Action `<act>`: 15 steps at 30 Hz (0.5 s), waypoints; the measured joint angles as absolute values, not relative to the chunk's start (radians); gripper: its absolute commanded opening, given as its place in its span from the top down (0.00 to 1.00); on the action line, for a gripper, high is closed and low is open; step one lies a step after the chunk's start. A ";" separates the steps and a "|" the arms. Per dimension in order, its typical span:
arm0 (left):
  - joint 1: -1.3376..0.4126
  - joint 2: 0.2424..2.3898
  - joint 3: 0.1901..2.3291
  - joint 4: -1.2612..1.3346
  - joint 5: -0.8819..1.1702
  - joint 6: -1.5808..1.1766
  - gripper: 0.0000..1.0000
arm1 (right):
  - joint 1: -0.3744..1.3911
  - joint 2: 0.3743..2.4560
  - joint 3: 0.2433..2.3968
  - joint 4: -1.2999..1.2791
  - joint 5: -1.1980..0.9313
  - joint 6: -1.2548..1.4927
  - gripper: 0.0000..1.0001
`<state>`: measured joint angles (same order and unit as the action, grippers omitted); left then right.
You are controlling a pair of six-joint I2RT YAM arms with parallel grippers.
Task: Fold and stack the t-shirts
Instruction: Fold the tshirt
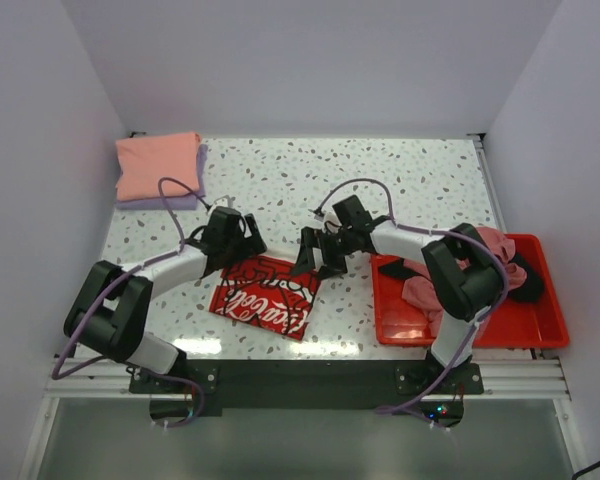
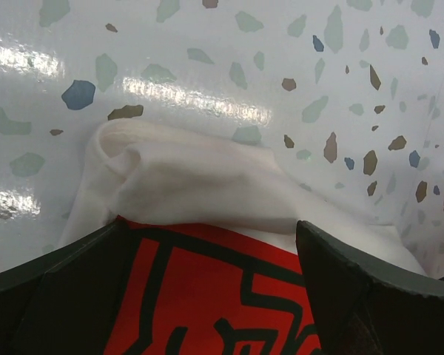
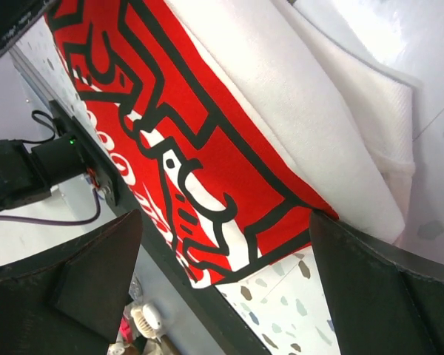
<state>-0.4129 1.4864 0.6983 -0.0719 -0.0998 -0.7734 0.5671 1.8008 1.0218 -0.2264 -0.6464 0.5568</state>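
A folded cream-white t-shirt (image 1: pixel 265 297) with a red and black Coca-Cola print lies near the table's front middle. My left gripper (image 1: pixel 244 244) hovers over its far left corner, open. In the left wrist view the white fabric (image 2: pixel 207 174) and the print sit between the wide-apart fingers (image 2: pixel 52 296). My right gripper (image 1: pixel 310 258) is at the shirt's far right corner, open too. The right wrist view has the printed t-shirt (image 3: pixel 207 140) running between its spread fingers (image 3: pixel 385 288). A salmon-pink tee (image 1: pixel 158 165) lies folded on a lavender one (image 1: pixel 198 192) at the back left.
A red tray (image 1: pixel 550 335) at the front right holds a crumpled dusty rose tee (image 1: pixel 425 290) and a black one (image 1: pixel 528 280). The right arm's elbow reaches over the tray. White walls close in the speckled table (image 1: pixel 400 180) on three sides.
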 measured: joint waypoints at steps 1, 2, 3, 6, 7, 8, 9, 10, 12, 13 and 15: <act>-0.413 1.491 0.702 -0.068 -0.106 -0.774 0.00 | 0.562 1.809 1.031 -0.226 -0.651 0.556 0.01; -0.413 1.493 0.704 -0.068 -0.113 -0.774 0.00 | 0.557 1.819 1.042 -0.224 -0.655 0.554 0.01; -0.413 1.494 0.704 -0.069 -0.122 -0.774 0.00 | 0.550 1.832 1.053 -0.223 -0.665 0.552 0.01; -0.413 1.493 0.705 -0.077 -0.154 -0.778 0.00 | 0.534 1.871 1.090 -0.224 -0.693 0.544 0.01; -0.413 1.490 0.705 -0.084 -0.167 -0.783 0.00 | 0.530 1.883 1.105 -0.227 -0.701 0.538 0.01; -0.413 1.483 0.704 -0.099 -0.186 -0.788 0.00 | 0.527 1.898 1.124 -0.233 -0.707 0.531 0.01; -0.413 1.477 0.704 -0.113 -0.202 -0.793 0.00 | 0.524 1.913 1.144 -0.234 -0.711 0.524 0.01; -0.413 1.467 0.704 -0.131 -0.224 -0.795 0.00 | 0.522 1.929 1.166 -0.241 -0.717 0.516 0.01; -0.411 1.446 0.702 -0.165 -0.267 -0.801 0.00 | 0.518 1.961 1.211 -0.255 -0.726 0.500 0.01; -0.410 1.435 0.701 -0.182 -0.287 -0.801 0.00 | 0.517 1.972 1.228 -0.262 -0.727 0.493 0.01; -0.406 1.412 0.699 -0.212 -0.318 -0.800 0.00 | 0.516 2.003 1.283 -0.303 -0.725 0.470 0.01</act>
<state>-0.4061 1.4120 0.6994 -0.2123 -0.3183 -0.8001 0.5156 2.0029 1.2827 -0.3031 -0.7250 0.4698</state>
